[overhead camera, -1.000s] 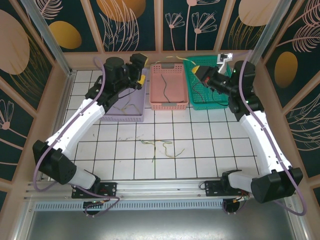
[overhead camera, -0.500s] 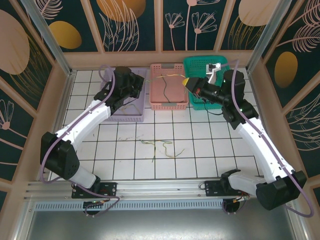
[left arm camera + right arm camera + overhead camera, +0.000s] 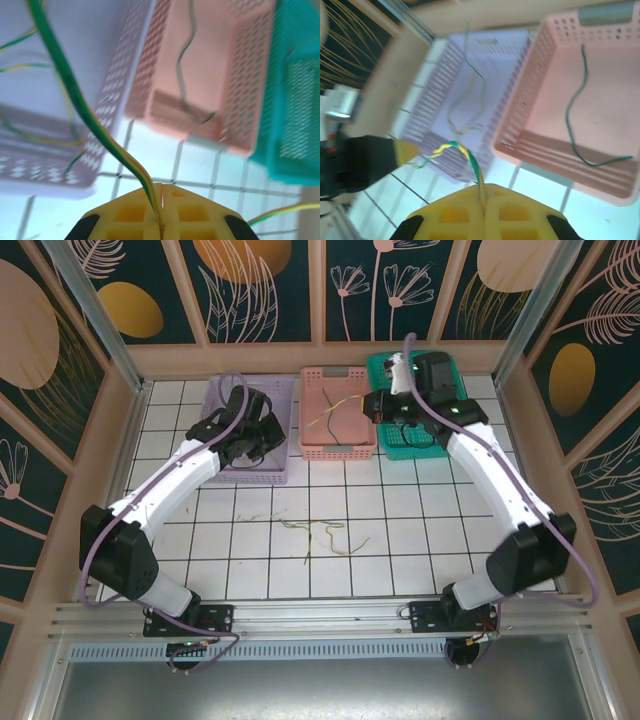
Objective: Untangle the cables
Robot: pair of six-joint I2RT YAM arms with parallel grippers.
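L gripper (image 3: pixel 161 195): yellow pads pressed together, clamped on green-yellow cable (image 3: pixel 85 115). The cable leaves the pad tips & climbs ahead-left, out of frame. Close ahead-left sits lilac basket (image 3: pixel 117 90) w/ thin cables (image 3: pixel 25 66) inside. Straight ahead is pink basket (image 3: pixel 240 65) w/ dark cable (image 3: pixel 182 75) on its floor, & ahead-right teal basket (image 3: pixel 295 100). A striped cable end (image 3: pixel 285 210) pokes in at this gripper's right side.

R gripper (image 3: pixel 484 192): pads together too, pinching yellow-green strand (image 3: pixel 472 167). The strand runs a short way ahead-left to a twist (image 3: pixel 451 146), then off left toward L gripper's yellow tip; can't tell if it's the same cable L holds. Farther ahead-left is lilac basket w/ pale cables. Ahead-right is pink basket, w/ dark cable lying along its floor.

From above, L gripper hangs over lilac basket's near right part, & R gripper sits by the pink/teal border. Loose cables (image 3: pixel 320 535) lie in a small tangle on tiled table (image 3: pixel 400 510), well back from both grippers toward the arm bases
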